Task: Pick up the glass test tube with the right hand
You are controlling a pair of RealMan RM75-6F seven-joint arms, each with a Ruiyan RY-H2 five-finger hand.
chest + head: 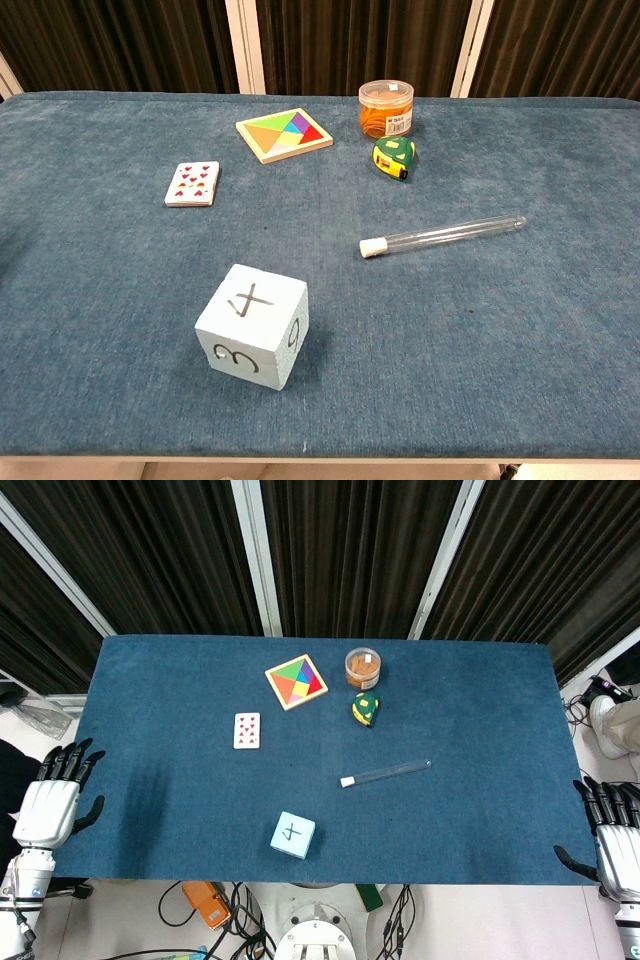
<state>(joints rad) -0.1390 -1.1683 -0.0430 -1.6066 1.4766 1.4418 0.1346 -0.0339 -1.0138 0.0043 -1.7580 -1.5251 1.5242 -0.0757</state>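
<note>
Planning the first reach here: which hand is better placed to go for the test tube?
Right. The test tube lies right of the table's centre, its rounded end pointing toward the right hand, which hangs open at that edge. The left hand would have to cross past the numbered cube.

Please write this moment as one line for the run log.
phase: before reach | right hand: open, off table edge | left hand: open, idle | glass test tube: flat on table, untouched

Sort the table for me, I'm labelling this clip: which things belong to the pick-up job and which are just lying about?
Job:
glass test tube, lying flat, untouched
right robot hand, at the table's edge, fingers apart, holding nothing

Lying about:
numbered cube
playing cards
tangram puzzle
orange jar
tape measure
</note>
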